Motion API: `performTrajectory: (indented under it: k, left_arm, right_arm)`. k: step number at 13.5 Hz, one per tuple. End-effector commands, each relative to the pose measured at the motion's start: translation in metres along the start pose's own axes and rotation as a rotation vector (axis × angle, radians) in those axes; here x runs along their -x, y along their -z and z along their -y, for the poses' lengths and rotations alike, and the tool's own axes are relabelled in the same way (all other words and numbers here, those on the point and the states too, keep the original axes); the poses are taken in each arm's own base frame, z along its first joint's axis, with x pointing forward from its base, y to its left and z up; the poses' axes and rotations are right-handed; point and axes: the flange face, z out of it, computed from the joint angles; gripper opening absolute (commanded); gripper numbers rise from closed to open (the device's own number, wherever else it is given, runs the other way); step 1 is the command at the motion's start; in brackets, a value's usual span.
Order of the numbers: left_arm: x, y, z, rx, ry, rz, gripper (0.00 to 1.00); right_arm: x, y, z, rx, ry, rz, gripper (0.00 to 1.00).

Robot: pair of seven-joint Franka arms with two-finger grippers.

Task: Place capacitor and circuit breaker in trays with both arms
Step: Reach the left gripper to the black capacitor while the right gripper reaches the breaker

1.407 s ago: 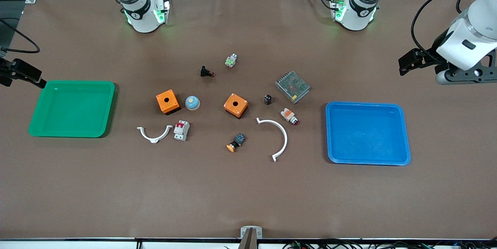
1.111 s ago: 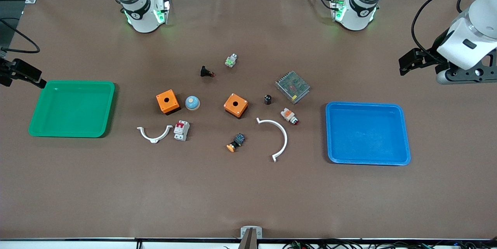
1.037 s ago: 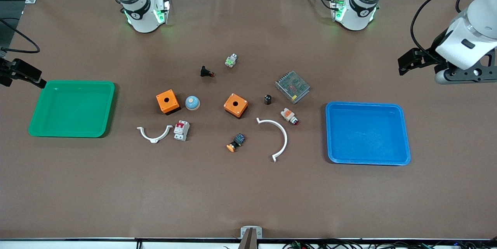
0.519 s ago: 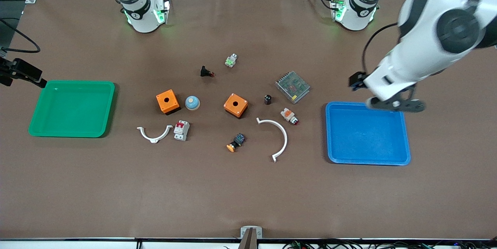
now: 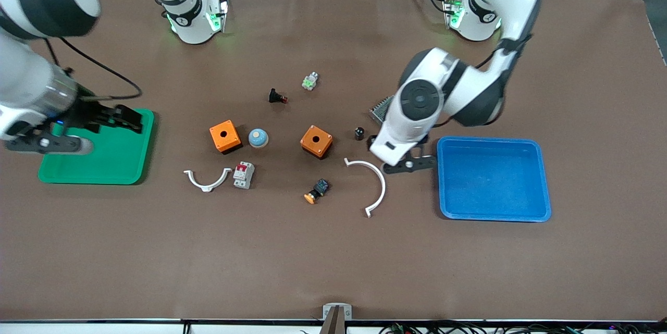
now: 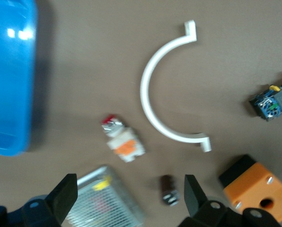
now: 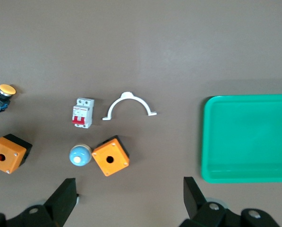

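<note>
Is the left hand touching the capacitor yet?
Apart. The left wrist view shows the capacitor on bare table between the open left hand's fingers, clear of both.

The left gripper [image 5: 406, 163] hangs over the table [image 5: 333, 261] beside the blue tray [image 5: 542, 177], the capacitor [image 5: 359, 133] close by, while the right gripper [image 5: 47, 142] hangs over the green tray [image 5: 133, 167].

The front camera looks down from high over the table's near edge toward both bases, while each wrist camera looks straight down from closer, both sharing with it one orange box [image 5: 316, 141] [image 6: 255, 188] [image 7: 7, 153] at mid-table.
</note>
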Motion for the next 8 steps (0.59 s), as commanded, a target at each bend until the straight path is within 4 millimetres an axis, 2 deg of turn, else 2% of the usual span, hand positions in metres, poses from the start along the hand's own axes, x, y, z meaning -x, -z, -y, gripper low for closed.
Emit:
performTrajectory:
  k: [1, 2, 3, 5, 6, 8]
  left_arm:
    - [0.028, -0.06, -0.026, 0.014, 0.099, -0.016, 0.97]
    - [0.039, -0.079, -0.033, 0.003, 0.115, -0.011, 0.95]
    - [0.044, -0.093, -0.031, -0.009, 0.139, -0.005, 0.92]
    - [0.058, -0.109, -0.027, -0.04, 0.132, 0.014, 0.87]
    - [0.064, -0.116, -0.026, -0.052, 0.129, 0.022, 0.83]
    - [0.075, -0.128, -0.028, -0.062, 0.115, 0.028, 0.76]
  right_arm:
    - [-0.014, -0.024, 0.03, 0.007, -0.007, 0.002, 1.0]
    - [-0.013, -0.041, 0.055, 0.022, 0.033, 0.028, 1.0]
    - [-0.015, -0.064, 0.072, 0.034, 0.052, 0.065, 1.0]
    - [-0.015, -0.112, 0.12, 0.059, 0.085, 0.108, 1.0]
    - [-0.018, -0.13, 0.131, 0.059, 0.066, 0.1, 1.0]
    - [-0.02, -0.172, 0.142, -0.055, 0.016, 0.1, 1.0]
